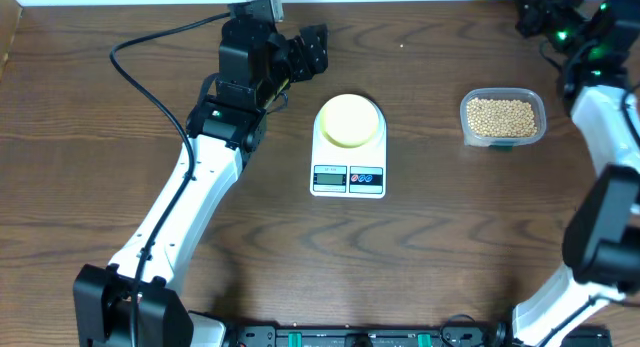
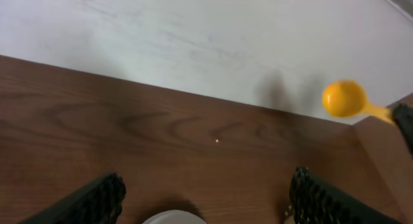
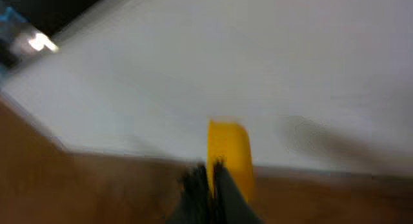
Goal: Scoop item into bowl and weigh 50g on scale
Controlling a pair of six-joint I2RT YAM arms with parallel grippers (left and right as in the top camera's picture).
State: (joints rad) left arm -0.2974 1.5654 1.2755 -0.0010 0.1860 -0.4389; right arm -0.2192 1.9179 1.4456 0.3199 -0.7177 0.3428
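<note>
While the bowl (image 1: 350,120) sits on the scale (image 1: 348,177), left gripper (image 1: 315,52): spread apart.
Right gripper (image 3: 210,175): pinching the scoop (image 2: 345,98).

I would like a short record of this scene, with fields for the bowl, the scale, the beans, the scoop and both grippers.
bowl: pale yellow, sitting on the scale, no beans visible inside
scale: white, between the two arms, display too small to read
beans: in a clear tub to the right of the scale
scoop: yellow, far beyond the tub, not over the beans
left gripper: open, empty, beside the bowl
right gripper: shut on the scoop handle
</note>
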